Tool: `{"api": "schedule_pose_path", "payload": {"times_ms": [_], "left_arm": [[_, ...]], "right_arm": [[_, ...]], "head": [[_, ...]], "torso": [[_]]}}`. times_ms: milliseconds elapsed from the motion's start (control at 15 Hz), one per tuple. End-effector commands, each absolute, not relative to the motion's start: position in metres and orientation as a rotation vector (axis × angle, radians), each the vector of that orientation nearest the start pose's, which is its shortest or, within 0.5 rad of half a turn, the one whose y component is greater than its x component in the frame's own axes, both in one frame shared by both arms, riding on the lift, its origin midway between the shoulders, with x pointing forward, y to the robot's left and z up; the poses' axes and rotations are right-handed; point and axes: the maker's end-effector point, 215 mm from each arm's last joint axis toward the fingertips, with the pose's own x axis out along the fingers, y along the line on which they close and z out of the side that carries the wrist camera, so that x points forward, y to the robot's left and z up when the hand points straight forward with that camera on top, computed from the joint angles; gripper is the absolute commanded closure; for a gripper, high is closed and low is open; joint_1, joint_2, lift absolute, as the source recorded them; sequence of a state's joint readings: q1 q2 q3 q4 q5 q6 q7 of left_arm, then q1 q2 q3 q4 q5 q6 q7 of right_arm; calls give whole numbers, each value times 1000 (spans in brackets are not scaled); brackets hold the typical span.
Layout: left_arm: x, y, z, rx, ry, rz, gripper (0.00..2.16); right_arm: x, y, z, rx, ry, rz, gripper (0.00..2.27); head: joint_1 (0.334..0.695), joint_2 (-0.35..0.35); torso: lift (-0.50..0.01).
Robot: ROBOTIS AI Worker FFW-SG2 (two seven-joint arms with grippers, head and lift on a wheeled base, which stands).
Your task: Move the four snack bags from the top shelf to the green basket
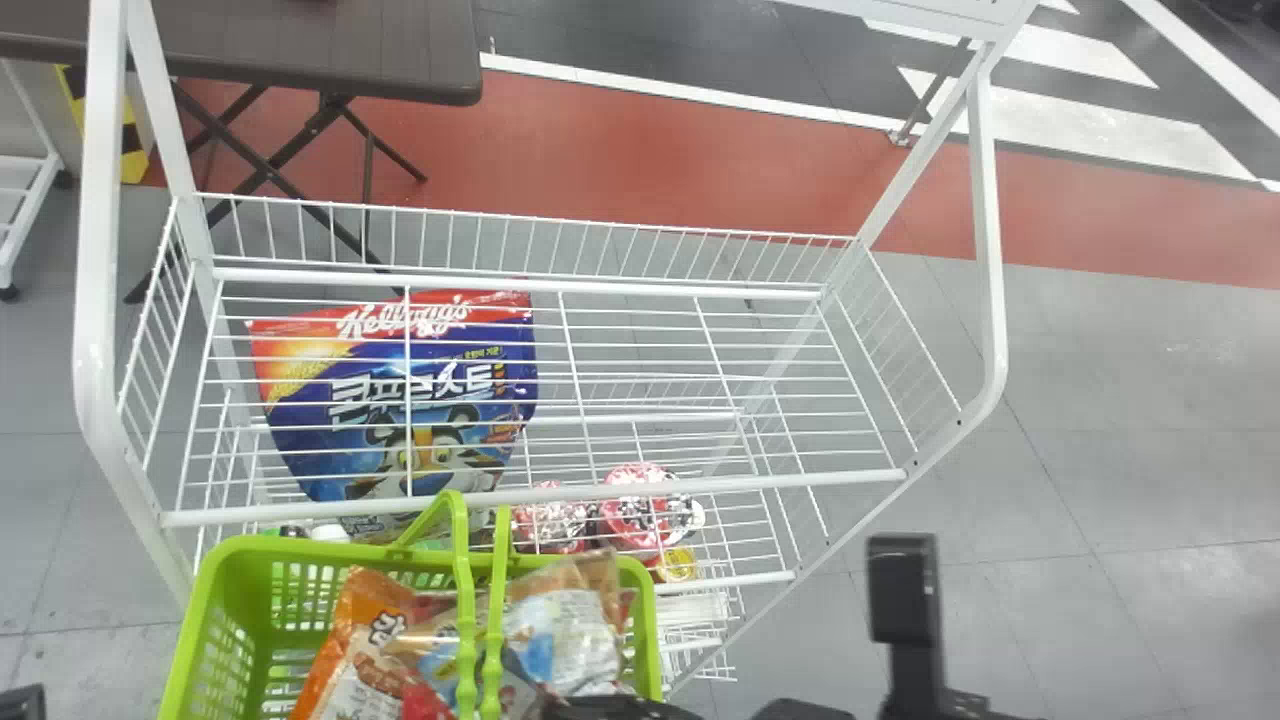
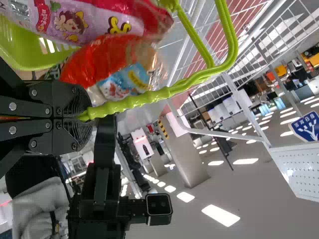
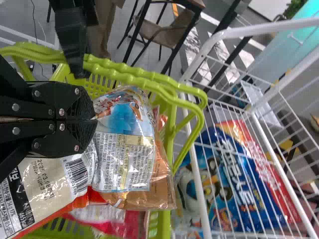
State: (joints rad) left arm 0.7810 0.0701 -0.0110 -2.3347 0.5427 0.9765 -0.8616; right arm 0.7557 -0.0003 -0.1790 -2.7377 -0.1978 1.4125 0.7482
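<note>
Basket cut off below, left fingers clamped on handle, right fingers on bag.

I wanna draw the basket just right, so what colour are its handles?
The handles are bright lime green, seen best in the left wrist view.

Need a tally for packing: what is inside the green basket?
The green basket holds overlapping snack bags, including an orange one and a pink one; whatever lies beneath them is covered.
</note>
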Motion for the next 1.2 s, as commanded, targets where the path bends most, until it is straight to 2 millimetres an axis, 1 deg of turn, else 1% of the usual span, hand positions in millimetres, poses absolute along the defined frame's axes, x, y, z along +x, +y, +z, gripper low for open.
{"api": "schedule_pose_path", "payload": {"times_ms": [0,67,133,267,333,400,467,533,600,667,733,800,867,933,1000,1133], "left_arm": [[182,-7,-375,-850,750,-1069,1133],[181,-9,-375,-851,751,-1073,1133],[180,-10,-375,-845,754,-1074,1133],[179,-11,-376,-840,758,-1074,1133],[177,-11,-376,-837,761,-1080,1133],[177,-11,-375,-837,761,-1080,1133],[177,-11,-375,-837,761,-1080,1133],[178,-11,-375,-835,759,-1079,1133],[177,-11,-376,-837,763,-1077,1133],[177,-11,-376,-835,761,-1078,1133],[177,-11,-376,-835,761,-1078,1133],[177,-11,-376,-836,760,-1077,1133],[177,-12,-375,-836,761,-1079,1133],[176,-13,-375,-834,761,-1081,1133],[176,-13,-376,-834,763,-1081,1133],[175,-13,-375,-834,764,-1083,1133]], "right_arm": [[224,-90,-396,380,908,685,2165],[233,-84,-402,357,881,714,2165],[236,-76,-406,348,871,742,2165],[235,-66,-415,333,895,787,2152],[227,-63,-426,338,946,803,2145],[215,-54,-432,416,1033,856,2145],[202,-48,-432,496,1112,897,2145],[195,-50,-434,508,1150,891,2145],[194,-53,-436,502,1155,883,2142],[193,-58,-439,487,1161,859,2057],[194,-66,-442,458,1150,830,1855],[198,-76,-442,440,1134,801,1217],[204,-85,-439,418,1104,778,252],[214,-95,-435,378,1049,757,-2],[223,-106,-430,332,997,726,-2],[229,-115,-423,334,970,711,53]], "head": [[695,-350],[695,-345],[695,-324],[695,-284],[695,-265],[695,-242],[695,-231],[695,-213],[695,-203],[695,-205],[695,-215],[695,-244],[695,-264],[695,-285],[695,-310],[695,-350]], "torso": [[0],[0],[0],[0],[0],[0],[0],[0],[0],[0],[0],[0],[0],[0],[0],[0]]}}
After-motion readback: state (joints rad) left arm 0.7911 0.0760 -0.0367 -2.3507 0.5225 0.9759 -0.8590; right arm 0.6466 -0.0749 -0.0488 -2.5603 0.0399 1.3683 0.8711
